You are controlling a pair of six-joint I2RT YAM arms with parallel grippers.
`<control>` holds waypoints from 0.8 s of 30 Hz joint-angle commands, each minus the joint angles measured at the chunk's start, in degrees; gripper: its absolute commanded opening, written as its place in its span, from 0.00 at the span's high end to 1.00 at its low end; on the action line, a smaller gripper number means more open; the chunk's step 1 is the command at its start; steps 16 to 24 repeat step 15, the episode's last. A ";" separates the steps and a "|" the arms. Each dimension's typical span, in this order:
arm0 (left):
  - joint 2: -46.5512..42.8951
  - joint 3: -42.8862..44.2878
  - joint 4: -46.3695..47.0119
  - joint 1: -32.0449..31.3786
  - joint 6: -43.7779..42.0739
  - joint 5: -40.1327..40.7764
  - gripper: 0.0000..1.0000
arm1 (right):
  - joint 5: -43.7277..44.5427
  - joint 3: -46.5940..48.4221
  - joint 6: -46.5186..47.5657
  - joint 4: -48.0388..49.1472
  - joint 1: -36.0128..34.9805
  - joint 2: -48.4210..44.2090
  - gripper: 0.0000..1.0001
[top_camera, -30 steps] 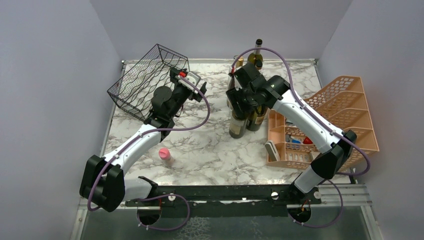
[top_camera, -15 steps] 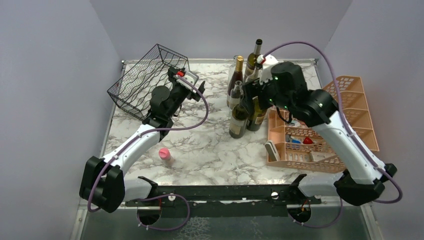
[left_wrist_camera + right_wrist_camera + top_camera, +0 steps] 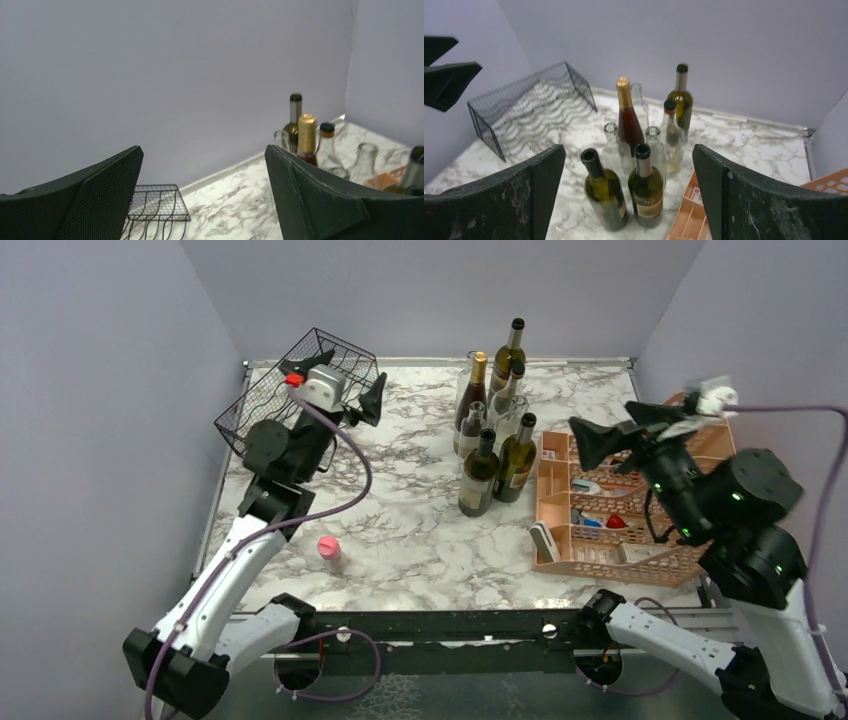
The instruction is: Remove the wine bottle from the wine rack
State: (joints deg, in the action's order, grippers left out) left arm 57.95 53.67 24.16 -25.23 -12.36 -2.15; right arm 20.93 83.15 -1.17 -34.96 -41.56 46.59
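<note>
I find no bottle in the black thin-wire wine rack. From the right wrist view its cells look bare. It sits at the far left corner of the marble worktop, tipped open side up.

Every bottle I can see stands in one cluster at the middle-far part of the worktop, just beside the peach plastic tiered organizer. The two dark green glass wine bottles at the near edge of that cluster are my best guess for the task's thing, though I cannot tell which one. Each stands upright on its base with its long axis vertical and its neck pointing straight up. They stand so close that their shoulders nearly touch.

I expect such a bottle to be rigid, smooth and slippery, and heavy if it is full. It would be top-heavy when held by the neck, and it would break if it tipped into its neighbours. I would close on the straight body below the shoulder, across the label, where the paper gives some friction.

The left pincer hangs over the rack, spread wide with nothing between its pads. The right pincer is raised above the organizer, also spread wide and empty.
</note>
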 commanded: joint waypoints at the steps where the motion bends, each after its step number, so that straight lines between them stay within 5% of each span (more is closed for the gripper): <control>1: -6.50 6.90 -10.95 0.14 11.90 -2.08 0.01 | 4.03 -2.46 2.41 9.17 0.13 -6.96 0.00; 24: -15.96 9.32 -20.25 0.18 16.38 -3.28 0.01 | 2.17 -3.22 1.34 9.38 0.11 -11.67 0.00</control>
